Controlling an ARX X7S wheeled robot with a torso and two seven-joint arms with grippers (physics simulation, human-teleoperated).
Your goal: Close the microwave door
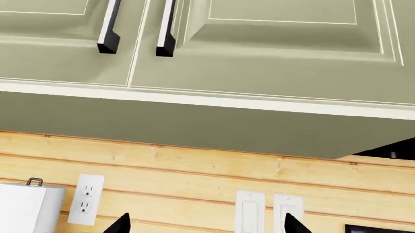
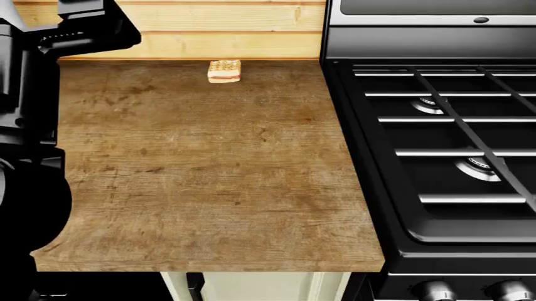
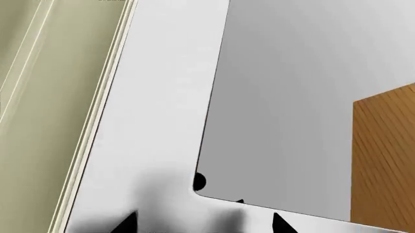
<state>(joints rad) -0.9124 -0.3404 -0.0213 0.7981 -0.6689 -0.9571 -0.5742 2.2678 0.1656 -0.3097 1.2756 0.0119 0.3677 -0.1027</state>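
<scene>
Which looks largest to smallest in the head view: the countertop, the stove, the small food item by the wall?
1. Countertop, covering most of the view.
2. Stove, partly cut off at the edge, so its full size is unsure.
3. Food item, far smaller, though it is also farthest from the camera.

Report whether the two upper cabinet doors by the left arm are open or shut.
Shut: both cabinet doors lie flush, edges meeting, black handles side by side.

Two cabinet handles [image 1: 108,29], two switches [image 1: 250,211], one outlet [image 1: 86,199]
</scene>
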